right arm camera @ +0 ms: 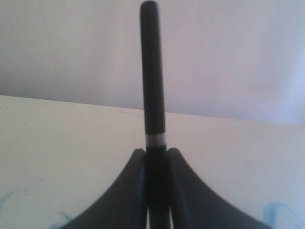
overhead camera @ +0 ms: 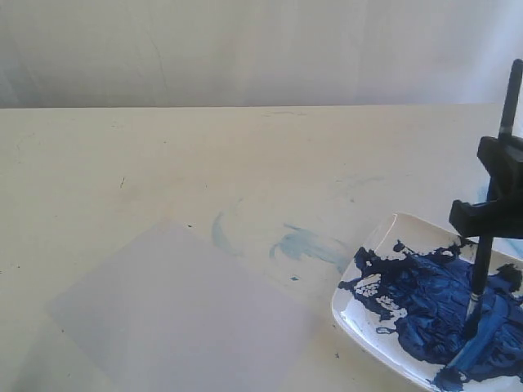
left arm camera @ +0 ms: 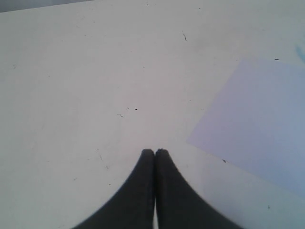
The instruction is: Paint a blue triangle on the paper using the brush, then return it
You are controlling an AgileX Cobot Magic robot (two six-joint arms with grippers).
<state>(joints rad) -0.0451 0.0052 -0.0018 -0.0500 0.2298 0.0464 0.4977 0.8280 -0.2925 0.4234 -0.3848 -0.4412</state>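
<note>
left claw (left arm camera: 155,151) clenched empty, right claw (right arm camera: 156,152) grasping the brush (right arm camera: 152,71)

at the left, the left claw hangs over the cream table (overhead camera: 122,163), its two dark fingers pressed together with nothing between them. near it in its wrist view, and left of centre in the exterior view, lies the paper (overhead camera: 180,310), a pale grey sheet turned cornerwise, flat on the table and plain all over. beyond its far right side, faint pale-blue smears (overhead camera: 306,243) mark the table. further right sits a white plate (overhead camera: 345,314), cut by the frame edge, most of it covered in dark blue paint (overhead camera: 425,298). over it the right claw clamps the brush by its black handle. the brush stands upright, its handle end rising above the fingers, its tip meeting the paint on the plate, well apart from the paper.
</note>
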